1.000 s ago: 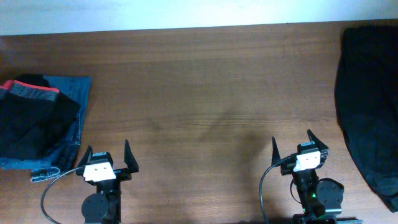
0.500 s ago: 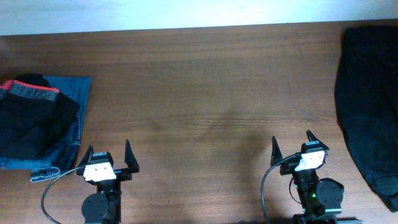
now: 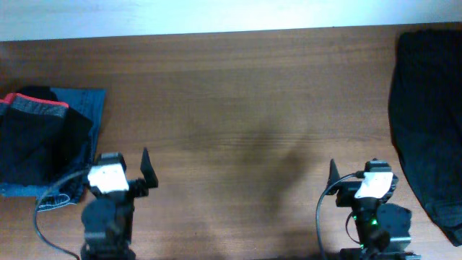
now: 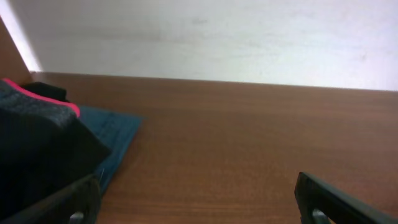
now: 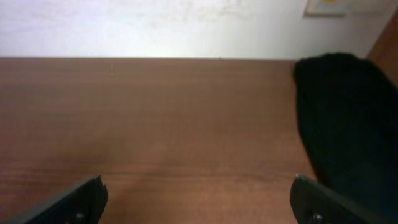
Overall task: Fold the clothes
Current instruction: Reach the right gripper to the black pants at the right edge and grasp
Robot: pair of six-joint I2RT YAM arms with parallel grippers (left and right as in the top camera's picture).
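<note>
The clothes (image 3: 427, 108) lay as one big, matte black heap of soft fabric, ahead of the right gripper (image 3: 361, 177) and off to its right, well apart from its jaws. The cloth had no clear outline, just rounded folds sagging over the right end of the wood-grain table (image 3: 238, 94). The right jaws stood wide open with nothing between them but bare brown board.

The left gripper (image 3: 119, 165) was spread just as wide and had hold of nothing. To the left of its jaws and near them sat a small stack: blue denim jeans (image 3: 85, 108) underneath, flat and square-edged, with a black piece (image 3: 36, 141) on top that carried a red and grey band along its upper edge.

From above, only one dark pointed finger (image 3: 147, 169) of the left gripper showed clearly; the white housing covered the other. The left wrist view showed both fingertips low in the frame, and it made the band's grey look ribbed beside the smooth denim. The right wrist view caught a large part of the black garment, bulging in from the right beyond the right finger (image 5: 323, 204). A thin grey cable (image 3: 43, 220) looped off the left arm.
</note>
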